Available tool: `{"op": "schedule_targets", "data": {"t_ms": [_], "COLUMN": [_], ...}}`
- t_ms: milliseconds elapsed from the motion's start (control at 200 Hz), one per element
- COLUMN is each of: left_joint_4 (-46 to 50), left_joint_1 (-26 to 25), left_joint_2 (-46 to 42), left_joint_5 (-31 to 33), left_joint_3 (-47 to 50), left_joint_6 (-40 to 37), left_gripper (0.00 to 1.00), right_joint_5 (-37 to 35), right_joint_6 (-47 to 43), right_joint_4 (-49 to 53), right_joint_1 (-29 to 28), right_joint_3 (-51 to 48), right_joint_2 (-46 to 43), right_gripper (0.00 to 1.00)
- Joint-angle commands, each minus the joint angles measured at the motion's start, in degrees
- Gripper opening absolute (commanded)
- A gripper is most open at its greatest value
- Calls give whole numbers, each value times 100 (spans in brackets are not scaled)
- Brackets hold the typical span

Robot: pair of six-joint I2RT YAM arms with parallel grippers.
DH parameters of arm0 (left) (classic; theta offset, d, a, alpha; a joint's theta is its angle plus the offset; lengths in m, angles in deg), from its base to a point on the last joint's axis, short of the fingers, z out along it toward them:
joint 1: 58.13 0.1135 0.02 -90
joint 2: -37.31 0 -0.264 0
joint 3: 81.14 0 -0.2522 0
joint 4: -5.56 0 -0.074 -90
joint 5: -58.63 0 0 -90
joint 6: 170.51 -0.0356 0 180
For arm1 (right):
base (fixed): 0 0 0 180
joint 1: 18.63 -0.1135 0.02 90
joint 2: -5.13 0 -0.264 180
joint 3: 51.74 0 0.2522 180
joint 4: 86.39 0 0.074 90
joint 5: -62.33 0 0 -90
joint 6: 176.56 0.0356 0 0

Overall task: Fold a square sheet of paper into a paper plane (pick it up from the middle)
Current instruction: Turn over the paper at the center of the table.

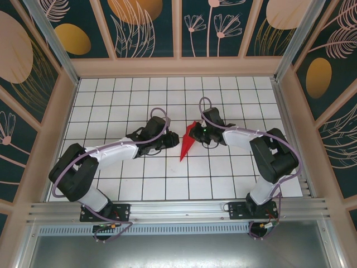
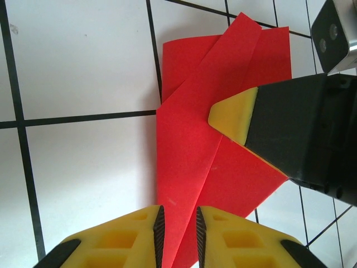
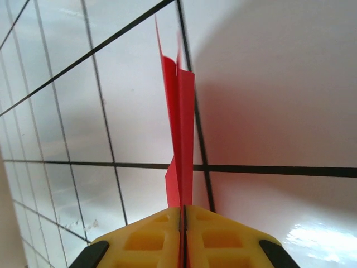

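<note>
The paper plane [image 1: 186, 142] is a narrow red dart in the middle of the white grid table [image 1: 139, 184], its point toward the near edge. My right gripper [image 1: 196, 133] is shut on its far end; in the right wrist view the folded red paper [image 3: 181, 123] stands edge-on out of the closed jaws [image 3: 182, 215]. My left gripper [image 1: 174, 140] hovers just off the plane's left side. In the left wrist view its fingers [image 2: 177, 223] stand a little apart, with a red fold [image 2: 189, 145] running between them untouched. The right gripper's yellow fingertip [image 2: 234, 114] lies on the paper.
Wooden walls with painted panels [image 1: 178, 28] close in the table at the back and both sides. A metal rail [image 1: 178, 209] runs along the near edge where both arm bases are bolted. Both arms reach in toward the table's middle.
</note>
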Motion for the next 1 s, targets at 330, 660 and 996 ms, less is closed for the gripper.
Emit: {"op": "schedule_targets", "data": {"t_ms": [330,660,996], "left_joint_4": [92,146,80], "left_joint_1": [-1,-6,7], "left_joint_2": [-71,-123,-823], "left_joint_5": [-105,92,1309], "left_joint_3": [-18,4,535], "left_joint_6": [62,-13,-48], "left_gripper": [26,25,23], "right_joint_5": [-362,-303,-1506], "right_joint_6": [227,8,-839], "right_joint_4": [811,1079,2601], "right_joint_1": [-106,-100,-100], "right_joint_3": [373,517,471], "right_joint_2": [-312,-289,-1324], "right_gripper": [11,11,11]}}
